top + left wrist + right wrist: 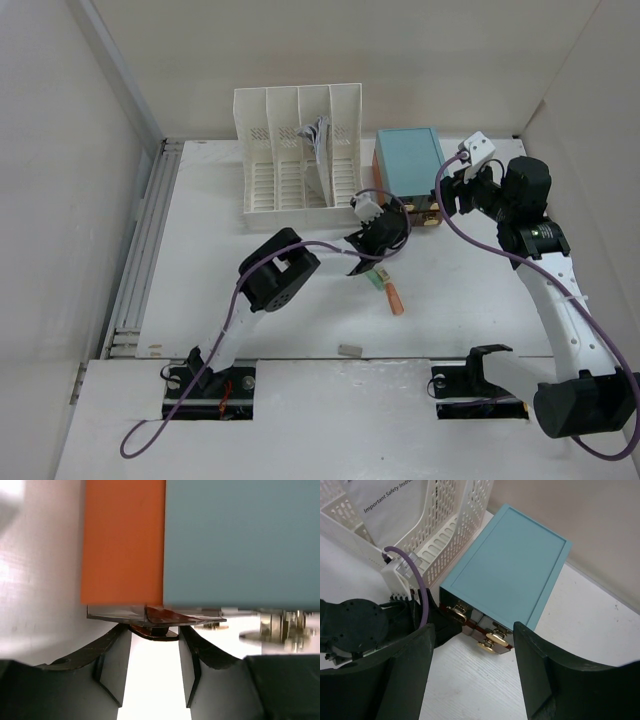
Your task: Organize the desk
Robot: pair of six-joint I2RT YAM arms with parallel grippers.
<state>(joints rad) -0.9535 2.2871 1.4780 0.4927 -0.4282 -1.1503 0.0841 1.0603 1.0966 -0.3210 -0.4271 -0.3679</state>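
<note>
The file rack (298,150) stands at the back left of the desk (470,300), the broad white top under everything. My left gripper (152,667) sits at the lower front corner of the teal box (510,570). Its fingers are narrowly apart, tips flanking a small brown piece, and I cannot tell whether they pinch it. If I pull from here, I fear the tips slip off or the whole box drags. The orange pen (395,296) lies just beside that arm, so backing out could sweep it. My right gripper (472,680) hangs wide open over the brass knobs (492,640), near the left one; crowding that corner risks a collision.
</note>
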